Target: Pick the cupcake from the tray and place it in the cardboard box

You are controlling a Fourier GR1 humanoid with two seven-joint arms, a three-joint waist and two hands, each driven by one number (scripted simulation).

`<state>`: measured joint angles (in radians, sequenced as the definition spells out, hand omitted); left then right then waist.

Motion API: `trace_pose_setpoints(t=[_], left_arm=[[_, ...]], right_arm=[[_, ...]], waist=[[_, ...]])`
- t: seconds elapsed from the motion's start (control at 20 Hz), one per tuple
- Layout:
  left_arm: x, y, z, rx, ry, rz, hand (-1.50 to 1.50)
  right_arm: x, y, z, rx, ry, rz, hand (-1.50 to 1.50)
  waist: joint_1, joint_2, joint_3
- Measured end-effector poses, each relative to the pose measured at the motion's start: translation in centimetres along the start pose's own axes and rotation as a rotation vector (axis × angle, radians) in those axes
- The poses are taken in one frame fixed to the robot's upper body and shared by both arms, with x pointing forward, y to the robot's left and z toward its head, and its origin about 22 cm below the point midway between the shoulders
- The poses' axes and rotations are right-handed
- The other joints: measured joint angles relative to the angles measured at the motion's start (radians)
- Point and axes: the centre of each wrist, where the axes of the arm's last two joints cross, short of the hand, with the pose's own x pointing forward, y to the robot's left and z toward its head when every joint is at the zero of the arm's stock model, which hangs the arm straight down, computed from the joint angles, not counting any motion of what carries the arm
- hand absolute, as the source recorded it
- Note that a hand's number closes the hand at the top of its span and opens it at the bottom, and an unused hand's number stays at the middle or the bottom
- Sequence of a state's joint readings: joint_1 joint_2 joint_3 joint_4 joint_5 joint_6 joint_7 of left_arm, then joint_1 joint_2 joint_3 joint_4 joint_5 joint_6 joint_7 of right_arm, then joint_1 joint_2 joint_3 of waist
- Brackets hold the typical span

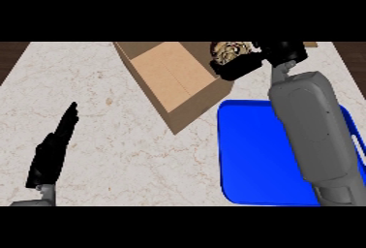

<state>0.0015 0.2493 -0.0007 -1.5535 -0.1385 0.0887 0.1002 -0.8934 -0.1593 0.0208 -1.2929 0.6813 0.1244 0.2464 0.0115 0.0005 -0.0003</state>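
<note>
My right hand (247, 65) is at the back, just right of the cardboard box (172, 77), with its fingers curled round the cupcake (230, 51). The cupcake's pale swirled top shows above the fingers, close to the box's right wall and over the counter beyond the tray. The blue tray (253, 155) lies at the front right under my right forearm, and nothing shows on its visible part. The open box stands at an angle at the back centre, its brown floor bare. My left hand (53, 147) rests open at the front left, fingers straight and pointing away.
The pale marble counter (107, 106) spreads left of the box and tray. Dark strips beyond the counter's edge show at the far back corners.
</note>
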Motion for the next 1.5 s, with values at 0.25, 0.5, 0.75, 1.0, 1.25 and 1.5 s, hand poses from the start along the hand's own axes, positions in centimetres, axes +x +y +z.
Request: trace_pose_setpoints(t=[0.25, 0.5, 0.75, 1.0, 1.25, 1.5], left_arm=[[0.1, -0.3, -0.1, -0.005, -0.006, 0.005, 0.0], [0.3, -0.5, -0.5, -0.008, -0.018, 0.007, 0.0], [0.7, -1.1, -0.4, -0.021, -0.028, 0.0, 0.0], [0.5, -1.0, -0.6, -0.039, -0.041, 0.002, 0.0], [1.5, -1.4, -1.3, -0.053, -0.058, 0.005, 0.0], [1.8, -1.5, -1.6, -0.067, -0.063, 0.004, 0.0]], right_arm=[[2.5, 1.3, -3.3, 0.022, 0.025, 0.002, 1.5], [4.0, 3.8, -6.0, 0.059, 0.061, 0.013, 1.5], [4.5, 6.4, -7.4, 0.114, 0.103, 0.029, 1.5], [3.5, 8.7, -7.7, 0.153, 0.169, 0.057, 1.5], [2.1, 10.1, -7.5, 0.158, 0.257, 0.021, -1.5], [0.9, 11.0, -7.1, 0.131, 0.273, -0.035, -1.5]], waist=[[0.008, 0.003, 0.0], [0.021, 0.008, -0.001], [0.036, 0.013, -0.001], [0.053, 0.021, -0.001], [0.071, 0.029, -0.001], [0.088, 0.034, -0.001]])
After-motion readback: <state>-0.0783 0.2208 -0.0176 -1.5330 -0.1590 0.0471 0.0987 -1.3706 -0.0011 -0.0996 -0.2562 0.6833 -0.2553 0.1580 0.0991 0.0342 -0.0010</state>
